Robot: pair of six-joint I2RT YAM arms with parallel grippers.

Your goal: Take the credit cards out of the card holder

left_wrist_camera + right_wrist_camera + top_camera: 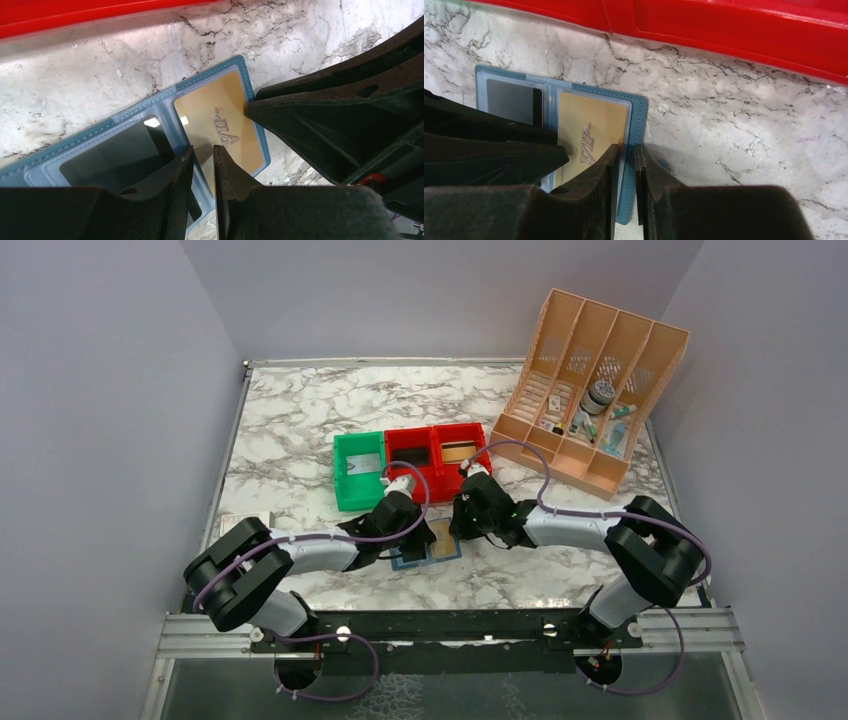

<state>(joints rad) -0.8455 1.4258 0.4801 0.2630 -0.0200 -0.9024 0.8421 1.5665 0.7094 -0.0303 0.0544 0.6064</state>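
Note:
The blue card holder [410, 562] lies open on the marble between both grippers. A tan-gold credit card [220, 115] marked VIP sits in its right panel, and a dark card [115, 150] fills the left pocket. My left gripper [203, 152] has closed to a narrow gap around the gold card's near left edge. Over the holder's right border [636, 115], my right gripper [626, 150] is shut to a slit, with the blue stitched edge between its fingers. In the top view the left gripper [425, 536] and the right gripper [460, 530] hide much of the holder.
A green bin [358, 470] and two joined red bins [437, 455] stand just beyond the holder, with the red wall [724, 25] close to both wrists. A peach file organizer [590, 390] with small items stands at the back right. A white flat item [240, 523] lies at the left edge.

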